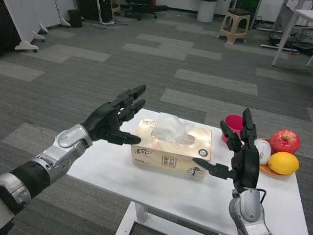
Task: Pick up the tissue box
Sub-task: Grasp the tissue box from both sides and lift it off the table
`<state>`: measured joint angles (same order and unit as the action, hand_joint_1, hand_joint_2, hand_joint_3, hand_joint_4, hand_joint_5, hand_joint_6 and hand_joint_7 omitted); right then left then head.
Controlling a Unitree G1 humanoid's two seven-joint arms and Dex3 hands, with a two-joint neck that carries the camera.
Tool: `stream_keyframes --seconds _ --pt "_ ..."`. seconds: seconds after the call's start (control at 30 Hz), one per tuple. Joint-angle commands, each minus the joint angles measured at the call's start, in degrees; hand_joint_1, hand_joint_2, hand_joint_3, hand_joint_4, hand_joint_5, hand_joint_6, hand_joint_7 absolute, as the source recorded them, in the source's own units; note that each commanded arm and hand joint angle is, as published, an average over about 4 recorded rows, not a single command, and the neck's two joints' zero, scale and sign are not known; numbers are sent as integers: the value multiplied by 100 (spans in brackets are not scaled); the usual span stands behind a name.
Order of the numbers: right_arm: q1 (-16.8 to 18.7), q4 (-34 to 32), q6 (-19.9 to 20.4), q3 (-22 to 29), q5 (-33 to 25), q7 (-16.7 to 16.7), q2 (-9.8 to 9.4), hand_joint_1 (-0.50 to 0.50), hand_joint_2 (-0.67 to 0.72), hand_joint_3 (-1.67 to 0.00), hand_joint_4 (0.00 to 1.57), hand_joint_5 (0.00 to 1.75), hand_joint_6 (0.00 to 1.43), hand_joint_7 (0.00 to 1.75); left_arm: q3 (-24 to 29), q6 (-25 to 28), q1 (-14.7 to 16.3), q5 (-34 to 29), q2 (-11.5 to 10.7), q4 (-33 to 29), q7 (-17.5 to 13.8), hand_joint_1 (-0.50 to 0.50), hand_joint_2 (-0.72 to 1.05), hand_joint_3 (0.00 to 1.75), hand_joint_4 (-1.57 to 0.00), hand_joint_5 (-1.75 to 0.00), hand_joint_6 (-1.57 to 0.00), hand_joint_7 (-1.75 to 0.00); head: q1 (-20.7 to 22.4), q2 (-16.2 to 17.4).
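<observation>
The tissue box [171, 152] is a tan carton with white tissue puffing from its top slot, lying on the white table [146, 188] near its middle. My left hand [113, 119] hovers open just left of the box and above the table's left corner, fingers spread and pointing toward the box, thumb close to the box's upper left corner without touching. My right hand [243, 154] stands upright and open to the right of the box, thumb reaching toward the box's right end, a small gap between them.
A red cup [234, 125] stands behind my right hand. On the table's right side an orange plate [268, 169] carries a red apple [285, 141], a yellow fruit [283, 163] and a white round object [264, 150]. Carpeted floor lies beyond; a stool [235, 24] stands far back.
</observation>
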<state>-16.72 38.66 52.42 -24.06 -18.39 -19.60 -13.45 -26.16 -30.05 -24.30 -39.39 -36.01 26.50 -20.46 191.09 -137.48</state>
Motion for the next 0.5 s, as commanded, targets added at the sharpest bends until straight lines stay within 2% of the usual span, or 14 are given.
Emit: stream_keyframes --seconds 0.03,0.13,0.23,0.5 --pt "2 43 12 57 -55 -26 -42 -22 -16 -24 41 10 0 0 405 -52 105 6 87 248 7 50 96 9 0 0 0 0 -27 -10" --pt "2 135 6 51 -57 -26 -60 -24 -16 -24 40 10 0 0 742 -52 136 26 151 679 7 50 96 9 0 0 0 0 -72 -19" --pt "2 243 6 37 -60 -26 -75 -25 -16 -24 38 10 0 0 863 -54 132 15 173 1015 16 50 96 9 0 0 0 -3 -189 10" --pt "-29 696 6 59 -60 44 -88 -25 -16 -24 37 12 0 0 370 -50 -49 -95 94 1776 64 50 96 9 0 0 0 0 -1037 301"
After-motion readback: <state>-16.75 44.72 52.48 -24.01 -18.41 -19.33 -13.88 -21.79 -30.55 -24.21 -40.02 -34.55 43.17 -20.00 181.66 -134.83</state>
